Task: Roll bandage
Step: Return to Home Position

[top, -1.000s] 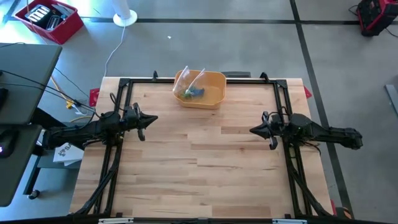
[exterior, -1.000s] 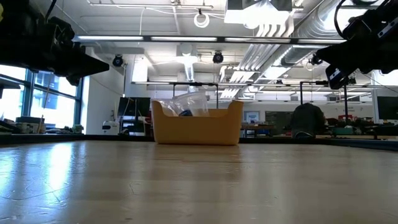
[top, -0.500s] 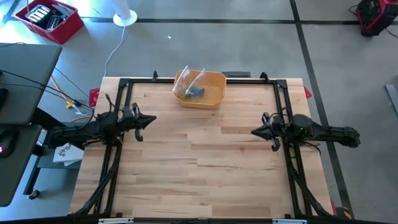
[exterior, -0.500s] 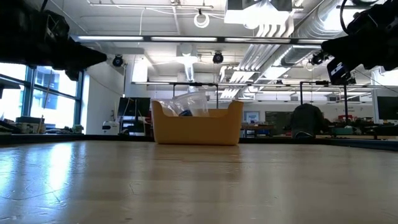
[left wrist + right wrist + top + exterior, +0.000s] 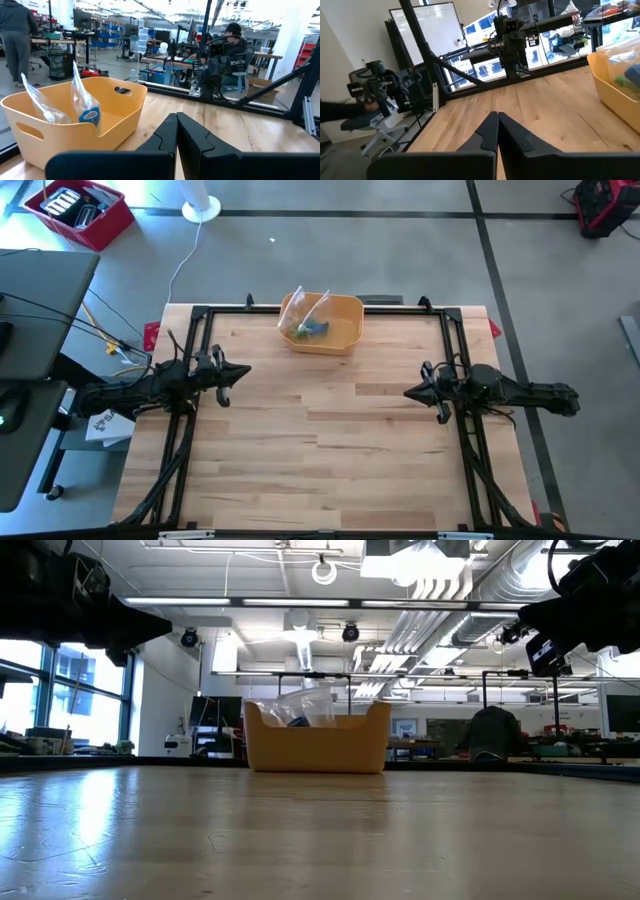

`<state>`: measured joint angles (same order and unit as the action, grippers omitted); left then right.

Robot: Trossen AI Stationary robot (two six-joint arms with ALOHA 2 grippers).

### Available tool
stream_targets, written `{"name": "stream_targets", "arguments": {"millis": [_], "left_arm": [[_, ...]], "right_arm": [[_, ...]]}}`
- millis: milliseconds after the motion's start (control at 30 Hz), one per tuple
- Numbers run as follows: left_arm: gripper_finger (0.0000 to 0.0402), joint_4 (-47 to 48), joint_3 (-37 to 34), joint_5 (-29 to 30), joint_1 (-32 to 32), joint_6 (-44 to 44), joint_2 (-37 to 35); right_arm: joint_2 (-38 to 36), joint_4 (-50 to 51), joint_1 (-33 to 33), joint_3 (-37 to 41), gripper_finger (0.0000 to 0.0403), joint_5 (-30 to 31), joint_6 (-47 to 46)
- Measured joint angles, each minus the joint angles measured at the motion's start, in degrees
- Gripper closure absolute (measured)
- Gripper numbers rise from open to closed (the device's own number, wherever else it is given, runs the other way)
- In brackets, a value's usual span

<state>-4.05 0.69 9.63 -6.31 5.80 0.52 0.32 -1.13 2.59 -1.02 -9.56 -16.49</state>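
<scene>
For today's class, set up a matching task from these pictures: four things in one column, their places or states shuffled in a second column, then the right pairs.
Things
1. yellow bin
2. zip bag
3. left gripper
4. right gripper

Places or states
A. lies inside the bin, poking above its rim
B. shut, held above the right side of the table
C. stands on the table by its far edge, midway between the arms
D. shut, held above the left side of the table

Pairs: 1-C, 2-A, 3-D, 4-B

Bright, even light; bkgd glare
</scene>
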Motion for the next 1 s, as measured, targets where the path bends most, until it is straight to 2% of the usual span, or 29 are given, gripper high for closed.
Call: {"name": "stream_targets", "arguments": {"millis": [200,367,700,1000], "left_arm": [[0.0398,0.0,0.0,0.0,0.0,0.0,0.1],[0.0398,0.0,0.0,0.0,0.0,0.0,0.1],[0.0398,0.0,0.0,0.0,0.0,-0.1,0.1],[0.0398,0.0,0.0,0.0,0.0,-0.1,0.1]], "right_arm": [[0.0,0.5,0.0,0.0,0.0402,3.3,3.6],[0.0,0.5,0.0,0.0,0.0402,3.4,6.8],[0.0,0.5,0.0,0.0,0.0402,3.6,21.6],[0.0,0.5,0.0,0.0,0.0402,3.6,22.8]]}}
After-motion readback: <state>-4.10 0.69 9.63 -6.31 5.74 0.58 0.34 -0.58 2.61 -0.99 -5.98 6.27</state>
